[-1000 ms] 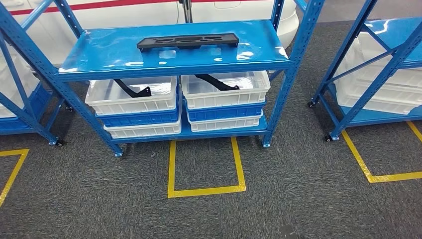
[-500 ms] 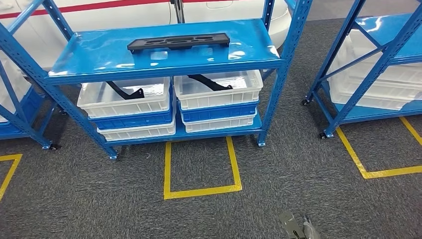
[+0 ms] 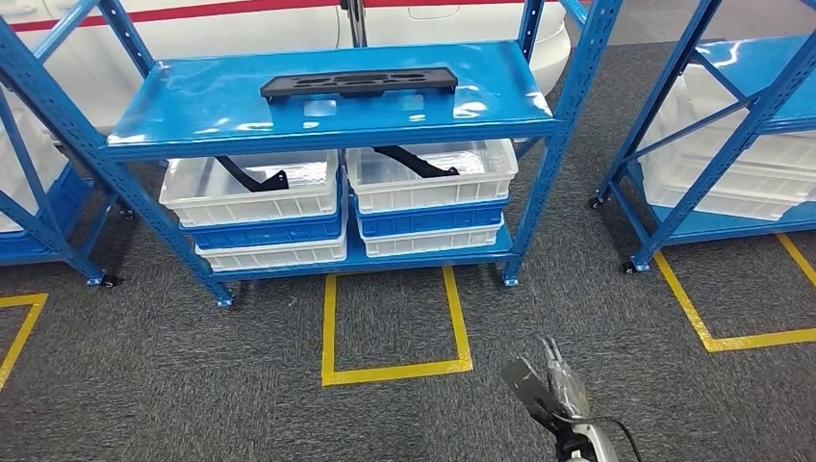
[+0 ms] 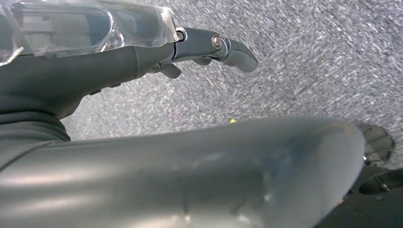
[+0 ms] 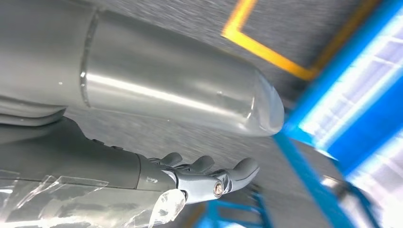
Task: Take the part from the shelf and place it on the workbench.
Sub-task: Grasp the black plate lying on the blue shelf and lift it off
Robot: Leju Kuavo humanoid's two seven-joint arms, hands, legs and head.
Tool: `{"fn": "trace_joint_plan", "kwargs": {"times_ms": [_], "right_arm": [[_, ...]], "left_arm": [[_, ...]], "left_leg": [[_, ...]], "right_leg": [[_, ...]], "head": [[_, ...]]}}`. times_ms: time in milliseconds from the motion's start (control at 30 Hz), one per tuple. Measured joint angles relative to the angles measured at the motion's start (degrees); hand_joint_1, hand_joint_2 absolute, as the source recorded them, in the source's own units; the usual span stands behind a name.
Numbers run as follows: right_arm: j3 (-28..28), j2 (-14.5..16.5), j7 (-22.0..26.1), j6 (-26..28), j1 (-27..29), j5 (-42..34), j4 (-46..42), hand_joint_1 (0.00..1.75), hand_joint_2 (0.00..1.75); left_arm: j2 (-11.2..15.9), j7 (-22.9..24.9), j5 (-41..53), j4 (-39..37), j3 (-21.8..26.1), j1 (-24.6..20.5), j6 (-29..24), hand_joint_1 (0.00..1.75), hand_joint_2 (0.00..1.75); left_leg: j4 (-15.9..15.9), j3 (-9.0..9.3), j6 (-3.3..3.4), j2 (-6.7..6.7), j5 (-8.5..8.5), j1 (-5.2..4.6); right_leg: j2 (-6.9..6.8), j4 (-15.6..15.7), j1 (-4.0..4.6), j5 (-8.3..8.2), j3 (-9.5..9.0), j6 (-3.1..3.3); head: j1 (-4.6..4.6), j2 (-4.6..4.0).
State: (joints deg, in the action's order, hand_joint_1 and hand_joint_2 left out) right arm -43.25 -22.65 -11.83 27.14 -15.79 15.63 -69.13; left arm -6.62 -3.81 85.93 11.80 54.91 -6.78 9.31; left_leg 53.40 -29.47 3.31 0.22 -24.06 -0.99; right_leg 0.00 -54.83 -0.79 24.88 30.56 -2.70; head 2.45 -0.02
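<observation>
The long flat black plastic part with cut-outs (image 3: 360, 82) lay lengthwise on the top deck of the blue metal shelf rack (image 3: 192, 135), toward the back and roughly centred, nothing touching it and bare blue deck all round. Under that deck sat two stacks of white and blue plastic crates (image 3: 428, 197), side by side, each top crate holding a dark curved piece that was half hidden by the deck's front edge, so I couldn't really tell what those were. A yellow tape rectangle (image 3: 395, 369) marked the grey carpet right in front of the rack, with open floor inside it. The right hand (image 3: 550, 390) poked up from the bottom edge of the head view, just right of that tape, well short of the rack, cut off at the wrist; in the right wrist view its dark fingers (image 5: 209, 173) were stretched out and apart with nothing in them, though the background there was badly blurred. The left hand (image 4: 209, 47) hung over plain carpet, fingers (image 4: 237, 52) only lightly bent and empty, a big grey blurry body part blocking most of that view. A second blue rack (image 3: 731, 125) stood off to the right with a gap of carpet between.
</observation>
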Motion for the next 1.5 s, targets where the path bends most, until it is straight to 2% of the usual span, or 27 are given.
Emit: {"fn": "trace_joint_plan", "kwargs": {"times_ms": [67,133,167,233,267,300,333,367,433,467,533,633,700,767,800,833,867,933,1000,1100,1167,1267,1300,1333,1367,1433,1500], "right_arm": [[-0.07,0.35,-0.79,-1.37,-1.78,2.75,-2.96,0.0,0.0],[-0.15,0.87,-1.5,-2.87,-3.69,5.48,-5.8,0.0,0.0],[-0.2,1.19,-1.83,-3.63,-4.71,6.81,-7.17,0.0,0.0],[-0.25,1.72,-2.33,-4.99,-6.2,8.97,-9.28,0.0,0.0],[-0.27,1.98,-2.56,-5.57,-6.88,9.72,-9.96,0.0,0.0],[-0.32,2.3,-2.73,-6.09,-7.62,10.35,-10.55,0.0,0.0],[-0.46,2.66,-2.84,-6.6,-8.46,10.91,-11.19,0.0,0.0],[-0.69,3.1,-2.95,-7.19,-9.46,11.59,-11.98,0.0,0.0],[-1.28,4.0,-3.29,-8.49,-11.49,13.23,-13.63,0.0,0.0],[-1.54,4.38,-3.52,-9.17,-12.51,14.08,-14.28,0.0,0.0],[-1.95,5.0,-3.98,-10.43,-14.27,15.65,-15.4,0.0,0.0],[-2.52,5.5,-4.33,-11.46,-15.86,16.19,-16.77,0.0,0.0],[-2.86,5.67,-4.2,-11.79,-16.31,14.7,-17.51,0.0,0.0],[-3.19,5.82,-3.98,-12.06,-16.39,13.33,-17.87,0.0,0.0],[-3.36,5.86,-3.92,-12.12,-16.38,12.96,-17.93,0.0,0.0],[-3.53,5.89,-3.88,-12.14,-16.37,12.74,-18.05,0.0,0.0],[-3.69,5.91,-3.84,-12.14,-16.4,12.61,-18.19,0.0,0.0],[-3.96,5.91,-3.77,-12.16,-16.59,12.5,-18.49,0.0,0.0],[-4.17,5.96,-3.76,-12.24,-16.85,12.47,-18.71,0.0,0.0],[-4.44,6.07,-3.78,-12.42,-17.05,12.31,-18.85,0.0,0.0],[-4.53,6.11,-3.87,-12.58,-17.35,12.07,-18.95,0.0,0.0],[-4.6,6.11,-4.12,-13.2,-18.01,11.64,-19.1,0.0,0.0],[-4.63,6.09,-4.18,-13.47,-18.21,11.49,-19.11,0.0,0.0],[-4.69,6.04,-4.23,-13.71,-18.43,11.36,-19.11,0.0,0.0],[-4.78,6.0,-4.24,-13.85,-18.69,11.26,-19.12,0.0,0.0],[-4.95,5.96,-4.25,-13.96,-19.32,11.08,-19.14,0.0,0.0],[-5.04,5.96,-4.21,-13.97,-19.86,10.78,-19.15,0.0,0.0]], "left_arm": [[0.0,0.15,0.21,0.0,0.01,-0.06,0.0,0.0,0.0],[0.01,0.11,0.39,-0.01,0.02,-0.05,0.0,0.0,0.0],[-0.01,0.02,0.46,-0.04,0.02,-0.05,0.0,0.0,0.0],[-0.03,-0.31,0.53,-0.09,0.01,-0.02,0.0,0.0,0.0],[-0.04,-0.49,0.57,-0.11,0.01,0.01,0.0,0.0,0.0],[-0.04,-0.65,0.61,-0.12,0.0,0.04,0.0,0.0,0.0],[-0.04,-0.78,0.65,-0.14,0.0,0.05,0.0,0.0,0.0],[-0.04,-0.88,0.7,-0.15,0.0,0.05,0.0,0.0,0.0],[-0.04,-0.99,0.8,-0.17,0.01,0.03,0.0,0.0,0.0],[-0.04,-1.01,0.84,-0.17,0.0,-0.01,0.0,0.0,0.0],[-0.04,-1.0,0.89,-0.19,-0.01,-0.07,0.0,0.0,0.0],[-0.09,-0.9,0.91,-0.23,0.01,-0.1,0.0,0.0,0.0],[-0.09,-0.89,0.9,-0.24,0.03,-0.14,-0.04,0.0,0.0],[-0.07,-0.88,0.88,-0.24,0.04,-0.16,-0.1,0.0,0.0],[-0.08,-0.87,0.88,-0.24,0.04,-0.13,-0.1,0.0,0.0],[-0.09,-0.86,0.87,-0.25,0.04,-0.08,-0.08,0.0,0.0],[-0.12,-0.86,0.86,-0.25,0.05,-0.05,-0.05,0.0,0.0],[-0.18,-0.85,0.84,-0.26,0.06,-0.05,-0.02,0.0,0.0],[-0.2,-0.79,0.84,-0.26,0.07,-0.13,-0.02,0.0,0.0],[-0.2,-0.75,0.82,-0.26,0.08,-0.17,-0.02,0.0,0.0],[-0.28,-0.83,0.79,-0.29,0.09,-0.16,-0.02,0.0,0.0],[-0.73,-0.81,0.74,-0.46,0.2,-0.17,-0.02,0.0,0.0],[-0.9,-0.76,0.74,-0.52,0.27,-0.18,-0.02,0.0,0.0],[-1.08,-0.71,0.74,-0.57,0.33,-0.18,-0.02,0.0,0.0],[-1.25,-0.68,0.75,-0.61,0.37,-0.18,-0.02,0.0,0.0],[-1.45,-0.67,0.76,-0.63,0.39,-0.22,-0.02,0.0,0.0],[-1.53,-0.67,0.77,-0.64,0.39,-0.33,-0.02,0.0,0.0]], "left_leg": [[0.1,-0.15,-0.41,0.03,0.0,-0.04],[1.59,-0.75,-0.98,-0.05,-1.13,0.12],[4.08,-1.83,-1.38,-0.09,-2.64,0.27],[12.27,-5.6,-2.13,-0.13,-6.66,0.66],[16.29,-7.52,-2.39,-0.14,-8.11,0.87],[18.49,-8.67,-2.55,-0.14,-8.48,1.02],[18.41,-8.77,-2.65,-0.14,-7.74,1.13],[15.77,-7.71,-2.68,-0.14,-5.93,1.24],[6.87,-3.94,-2.48,-0.2,-1.61,1.29],[3.24,-2.44,-2.32,-0.22,-0.18,1.22],[0.5,-1.47,-1.97,-0.21,0.47,0.97],[0.23,-1.39,-1.05,-0.18,0.78,1.08],[-0.02,-1.26,-0.37,-0.16,1.0,1.22],[-0.01,-1.26,-0.07,-0.18,0.96,1.16],[0.01,-1.25,-0.05,-0.2,0.94,1.15],[0.03,-1.22,-0.07,-0.23,0.9,1.18],[0.09,-1.15,-0.16,-0.25,0.83,1.25],[0.45,-1.07,-0.68,-0.28,0.46,1.3],[0.98,-1.21,-1.36,-0.25,-0.05,1.09],[1.09,-1.27,-1.93,-0.22,-0.27,1.1],[3.3,-2.19,-2.37,-0.22,-1.66,1.34],[14.67,-7.76,-2.87,-0.22,-6.61,1.46],[17.92,-9.57,-2.88,-0.22,-7.46,1.46],[19.13,-10.46,-2.77,-0.22,-7.26,1.44],[17.84,-10.17,-2.55,-0.22,-5.98,1.39],[10.0,-6.85,-1.64,-0.22,-1.79,1.07],[3.3,-3.96,-0.63,-0.13,0.65,0.52]], "right_leg": [[0.1,0.3,0.1,-0.03,0.08,0.74],[0.06,0.43,-0.03,-0.22,0.12,1.38],[0.03,0.5,-0.16,-0.33,0.16,1.69],[0.06,0.49,-0.2,-0.38,0.32,2.02],[0.09,0.48,-0.19,-0.38,0.37,2.07],[0.12,0.47,-0.19,-0.37,0.37,2.07],[0.14,0.45,-0.2,-0.36,0.35,2.07],[0.19,0.44,-0.22,-0.35,0.31,2.05],[0.39,0.38,-0.14,-0.3,0.31,1.9],[0.57,0.35,-0.04,-0.29,0.39,1.71],[0.85,0.3,0.12,-0.28,0.56,1.22],[0.79,-0.61,-0.09,0.49,0.87,0.34],[0.6,-5.7,-0.24,3.54,3.06,-0.08],[0.54,-14.13,-0.24,7.3,7.04,-0.4],[0.53,-17.01,-0.28,8.04,8.5,-0.55],[0.5,-17.79,-0.34,7.66,9.02,-0.68],[0.43,-15.93,-0.44,6.13,8.28,-0.78],[0.11,-7.67,-0.76,2.07,4.51,-1.07],[0.14,-1.95,-0.91,0.15,1.94,-0.71],[0.38,-1.27,-0.67,0.18,1.81,0.56],[0.33,-1.19,-0.67,0.12,1.77,1.3],[0.06,-1.16,-0.53,0.23,1.71,1.97],[-0.01,-1.16,-0.42,0.31,1.66,2.08],[-0.03,-1.16,-0.32,0.39,1.57,2.15],[-0.04,-1.16,-0.23,0.49,1.43,2.18],[-0.02,-1.15,-0.1,0.73,1.05,2.15],[-0.09,-1.14,0.04,1.04,0.78,1.76]], "head": [[0.03,0.0],[0.1,0.0],[0.15,0.0],[0.28,0.0],[0.29,0.0],[0.3,0.0],[0.31,0.0],[0.31,0.0],[0.31,0.0],[0.3,0.0],[0.28,0.0],[0.22,0.0],[0.15,0.0],[0.1,0.0],[0.09,0.0],[0.09,0.0],[0.09,0.0],[0.08,0.0],[0.11,0.0],[0.18,0.0],[0.19,0.0],[0.24,0.0],[0.25,0.0],[0.25,0.0],[0.25,0.0],[0.26,0.0],[0.26,0.0]]}}
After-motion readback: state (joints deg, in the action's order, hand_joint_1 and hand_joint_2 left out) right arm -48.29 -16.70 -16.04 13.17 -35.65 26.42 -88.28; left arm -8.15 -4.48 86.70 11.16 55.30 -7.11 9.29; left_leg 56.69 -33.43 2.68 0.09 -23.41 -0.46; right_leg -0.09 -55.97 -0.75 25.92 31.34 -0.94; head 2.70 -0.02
